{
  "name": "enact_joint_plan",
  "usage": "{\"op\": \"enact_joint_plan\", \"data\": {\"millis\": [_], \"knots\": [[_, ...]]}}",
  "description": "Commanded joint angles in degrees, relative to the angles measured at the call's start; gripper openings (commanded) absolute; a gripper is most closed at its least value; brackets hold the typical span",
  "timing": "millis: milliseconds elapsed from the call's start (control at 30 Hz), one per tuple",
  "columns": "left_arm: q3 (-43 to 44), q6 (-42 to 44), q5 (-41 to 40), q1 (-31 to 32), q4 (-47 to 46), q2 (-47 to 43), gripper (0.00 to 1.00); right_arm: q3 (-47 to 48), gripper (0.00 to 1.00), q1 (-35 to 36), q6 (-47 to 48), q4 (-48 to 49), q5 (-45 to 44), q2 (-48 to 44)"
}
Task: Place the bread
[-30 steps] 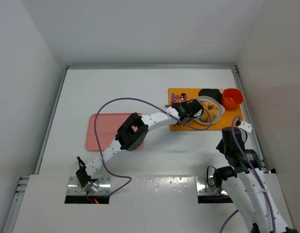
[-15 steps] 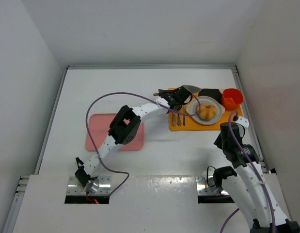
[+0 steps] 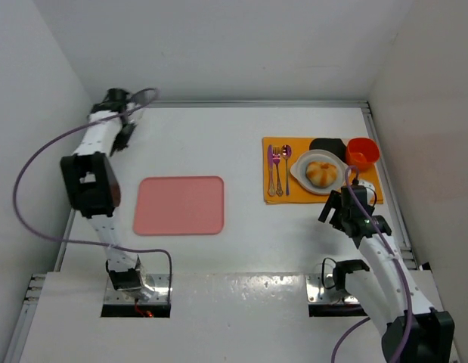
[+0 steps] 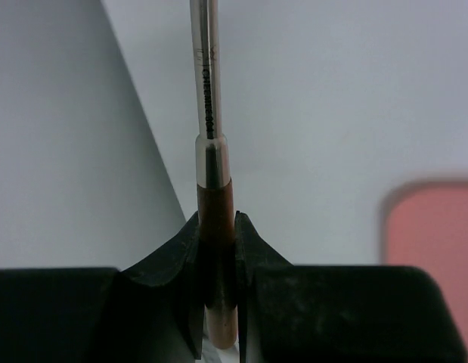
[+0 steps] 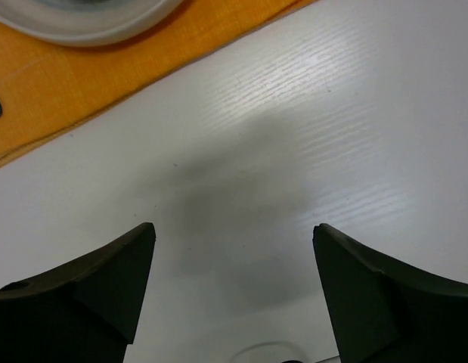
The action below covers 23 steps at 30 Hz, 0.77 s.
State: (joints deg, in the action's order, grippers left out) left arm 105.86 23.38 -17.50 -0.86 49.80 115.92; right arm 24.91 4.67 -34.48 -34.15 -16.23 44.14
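Bread: the bread sits in the middle of the white plate on the orange mat; I judge it placed.
Left gripper: my left gripper is clamped on a thin tool, far at the left wall, so the plate stays undisturbed.
Right gripper: my right gripper is spread wide and empty, over bare table beside the mat.

Bread on plate on mat; cutlery left of plate; tray well left.
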Motion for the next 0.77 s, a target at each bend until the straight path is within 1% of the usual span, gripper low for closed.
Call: {"op": "enact_joint_plan", "data": {"millis": [0, 33, 67, 133, 167, 267, 300, 367, 633, 700, 733], "knots": [[-13.4, -4.5, 9.9, -7.8, 5.4, -8.2, 0.0, -1.1, 0.86, -1.9, 2.2, 0.4, 4.5, -0.8], [-15.9, -4.5, 10.7, -9.6, 4.7, -9.2, 0.0, -2.0, 0.91, -2.5, 2.2, 0.2, 5.1, -1.0], [-19.9, -4.5, 11.9, -12.9, 4.0, -9.9, 0.0, -2.4, 0.93, -2.5, 2.4, -0.2, 5.2, -1.8], [-22.9, -5.1, 12.5, -15.9, 3.5, -10.4, 0.0, -3.0, 1.0, -2.6, 2.5, -0.7, 5.2, -2.4], [-24.1, -5.1, 13.0, -18.4, 3.5, -10.4, 0.0, -2.8, 1.0, -2.6, 2.4, -1.9, 5.0, -3.0], [-28.1, -5.1, 13.7, -20.8, 1.4, -10.4, 0.0, -2.2, 1.0, -2.6, 0.5, -4.1, 3.1, -4.7], [-29.3, -5.1, 13.7, -21.4, 0.9, -9.9, 0.0, -2.2, 1.0, -2.5, 0.4, -4.8, 2.8, -5.2], [-29.8, -5.1, 13.7, -21.4, 0.9, -9.1, 0.0, -2.4, 1.0, -2.6, -2.7, -7.0, -2.6, -6.6], [-31.7, -5.6, 15.1, -21.4, 0.9, -7.3, 0.0, -1.3, 1.0, -2.6, -5.2, -11.6, -5.1, -8.4], [-31.7, -5.6, 15.1, -21.4, 0.9, -6.8, 0.01, -1.4, 1.0, -2.6, -5.5, -12.3, -5.3, -9.1], [-32.2, -5.6, 15.1, -21.4, 0.9, -6.2, 0.04, -1.4, 1.0, -2.6, -5.5, -12.5, -5.4, -9.2]]}}
